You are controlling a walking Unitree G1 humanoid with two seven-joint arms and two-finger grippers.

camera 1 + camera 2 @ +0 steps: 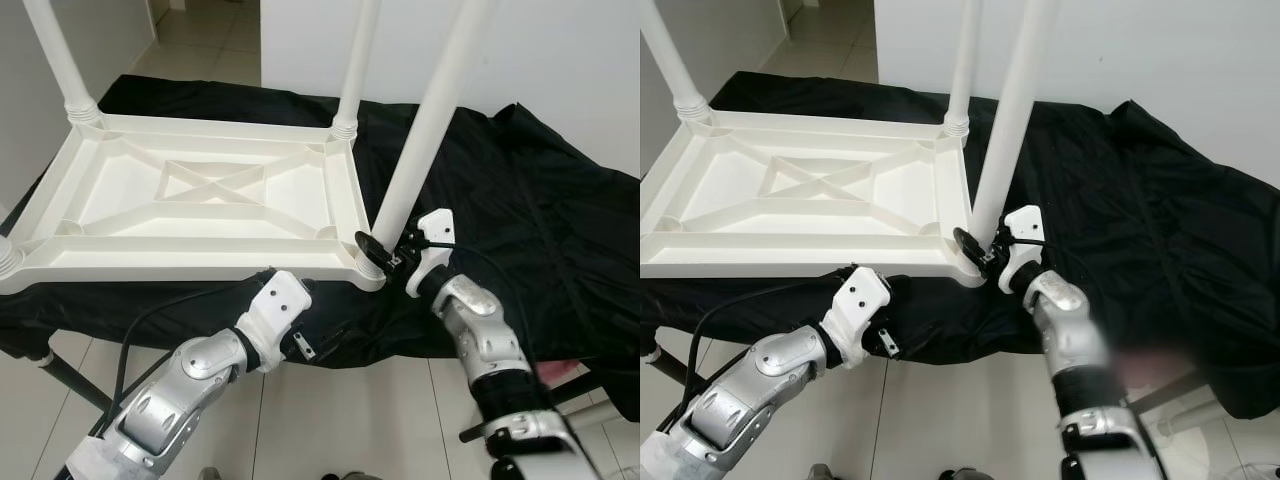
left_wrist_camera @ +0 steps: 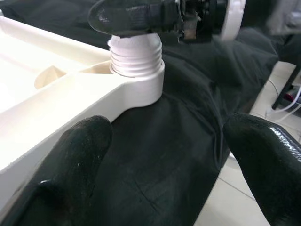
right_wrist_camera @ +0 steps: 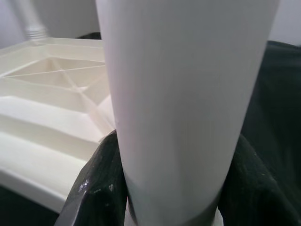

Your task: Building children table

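Upside down on a black cloth [image 1: 520, 190] spread over the bench: a white plastic tabletop [image 1: 200, 200], ribbed underside up, legs rising from its corners.

Right end effector [image 1: 385, 250] clamped around the near-right leg [image 1: 425, 130] just above its threaded foot, one black finger on each side of the white tube, seen close in the right wrist view [image 3: 188, 94]. Directly in the grip, then, the task's thing; no reach left to make. Long axis of that leg running up and away from the end effector, tilted slightly off upright, top leaning toward the robot's right, lower end pointing down into the corner socket [image 2: 138, 87] immediately below the fingers. In the left wrist view, several thread turns showing above the socket collar, so seating judged incomplete and the thread not fully wound in.

Left end effector [image 2: 169, 155] with fingers spread apart, gripping nothing, low at the tabletop's near edge; the socket corner lying ahead of it and a little above, close but not touching as far as can be told. Right arm plainly the nearer and the working one.

Coming move judged a rotation about the leg's own long axis; the lean likely needing correction toward upright first, else a risk of cross-threading.

Far legs [image 1: 60, 60] standing upright in their corners.
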